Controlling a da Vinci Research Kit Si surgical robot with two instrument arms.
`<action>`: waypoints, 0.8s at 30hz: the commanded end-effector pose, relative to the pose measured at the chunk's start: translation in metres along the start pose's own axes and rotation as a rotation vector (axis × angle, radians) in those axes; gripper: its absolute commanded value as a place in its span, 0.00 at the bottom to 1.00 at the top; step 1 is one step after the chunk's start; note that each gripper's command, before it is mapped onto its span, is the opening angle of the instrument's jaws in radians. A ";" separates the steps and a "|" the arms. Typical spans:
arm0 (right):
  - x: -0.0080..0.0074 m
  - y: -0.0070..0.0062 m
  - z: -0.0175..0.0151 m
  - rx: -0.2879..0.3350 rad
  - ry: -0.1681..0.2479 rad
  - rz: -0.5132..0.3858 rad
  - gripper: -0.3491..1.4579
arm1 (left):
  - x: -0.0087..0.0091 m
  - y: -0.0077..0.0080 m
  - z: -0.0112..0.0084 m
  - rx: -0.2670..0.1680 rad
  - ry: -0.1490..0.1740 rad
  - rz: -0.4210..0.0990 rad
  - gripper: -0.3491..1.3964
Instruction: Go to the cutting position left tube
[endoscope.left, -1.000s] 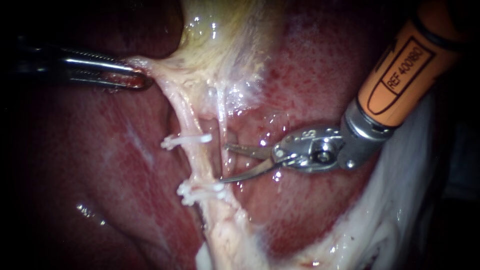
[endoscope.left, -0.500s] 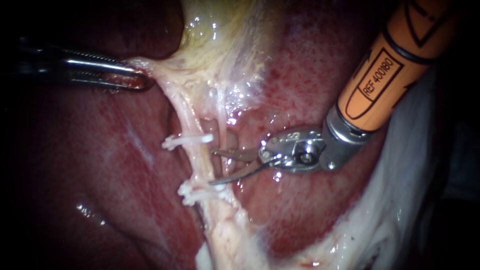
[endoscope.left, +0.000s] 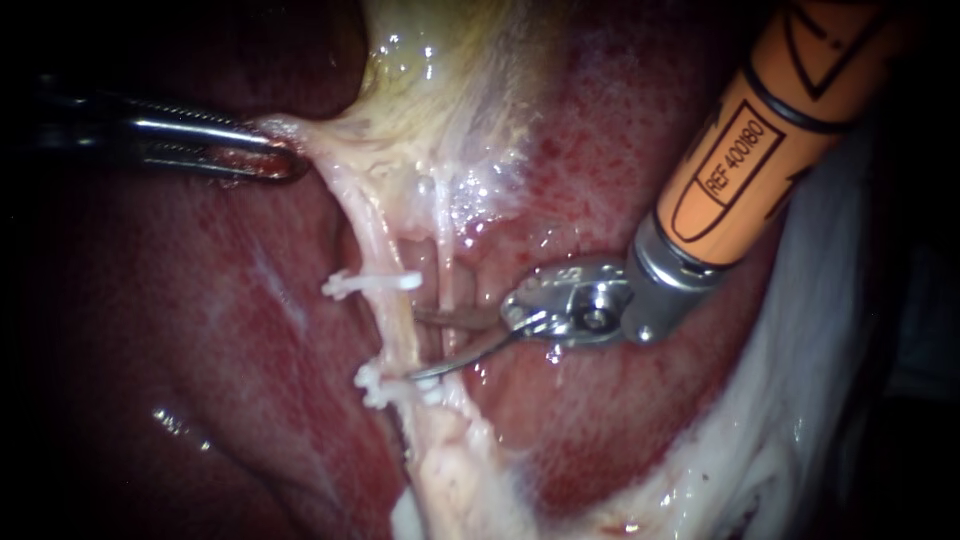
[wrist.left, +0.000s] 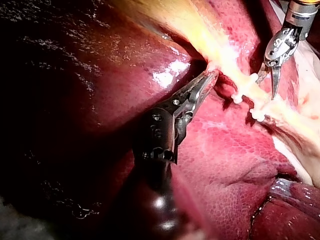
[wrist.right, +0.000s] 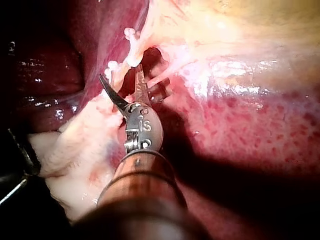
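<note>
Left tube (endoscope.left: 395, 320) sat at centre, two clips (endoscope.left: 370, 283) on it | right instrument (endoscope.left: 413, 346) from 2 o'clock had blades spread beside it, to cut | left instrument (endoscope.left: 288, 160) at 10 o'clock pinched gallbladder (endoscope.left: 440, 100), stretching the tube.

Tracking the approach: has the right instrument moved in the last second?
Yes: the right instrument advanced toward the left tube, open jaws now reaching it between the clips.

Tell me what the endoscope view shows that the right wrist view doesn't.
Endoscope only: the left instrument, jaws shut on pale tissue. Right wrist only: a dark object near the shaft that I cannot identify. Both: the right instrument, blades open at the left tube, between its two white clips.
</note>
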 end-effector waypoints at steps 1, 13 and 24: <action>0.0002 0.0000 0.0003 0.003 0.002 0.004 0.99 | 0.0000 0.0000 0.0000 0.000 0.000 0.000 0.00; 0.0028 0.0007 0.0032 0.005 0.044 0.014 0.99 | 0.0000 0.0000 0.0001 -0.002 0.000 0.000 0.00; 0.0048 -0.0003 0.0049 0.022 0.078 0.016 0.99 | 0.0000 0.0001 0.0001 -0.002 0.000 0.000 0.00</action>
